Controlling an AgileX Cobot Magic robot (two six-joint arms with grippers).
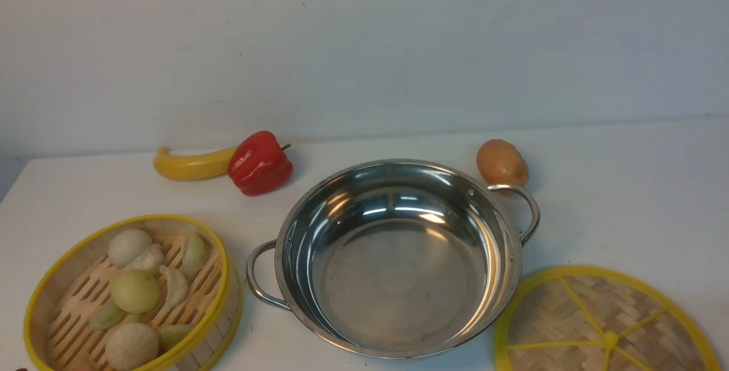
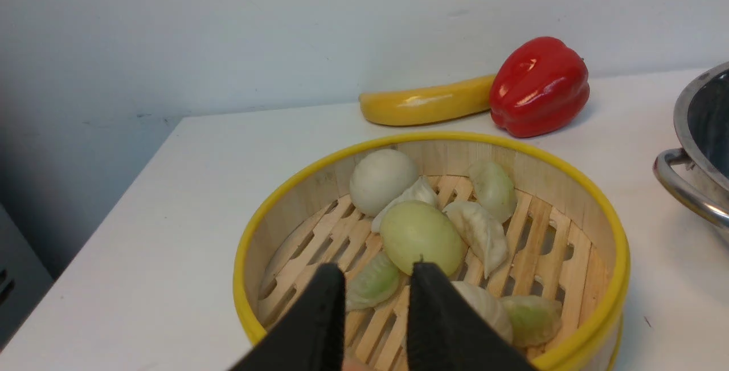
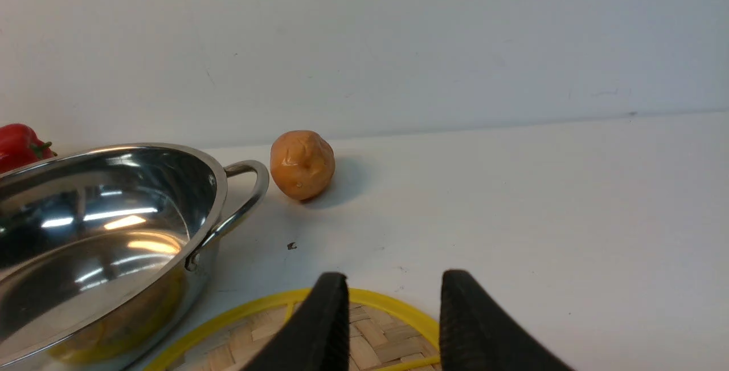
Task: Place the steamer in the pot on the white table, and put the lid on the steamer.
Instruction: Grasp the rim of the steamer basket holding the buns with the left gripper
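Steel pot (image 1: 398, 280) sits mid-table, wide and shallow, a loop handle on each side. Its inside is bare polished metal showing only reflections.

To its left, near the front edge of the table (image 1: 626, 188), stands the steamer (image 1: 71, 325), just beside the pot's left handle but apart from it. On its slatted floor lie a white bun (image 2: 383, 180) toward the far wall, a yellow-green bun (image 2: 420, 237) near the middle, and several pale dumplings (image 2: 481, 234) tucked around and between them.

The lid (image 1: 603, 325) lies flat on the table at the pot's front right, yellow spokes up, its rim close to the pot's wall.

Along the back, a banana (image 1: 191, 164) touches a red pepper (image 1: 260, 163) behind the steamer, and a potato (image 1: 501, 163) rests just behind the pot's right handle.

The left gripper (image 2: 377, 271) is short of the steamer, on its near side, its black fingers parted by a modest gap with nothing between them. The right gripper (image 3: 394, 277) is short of the lid, on its near side, fingers spread somewhat wider, also gripping nothing. Neither touches the steamer or the lid.
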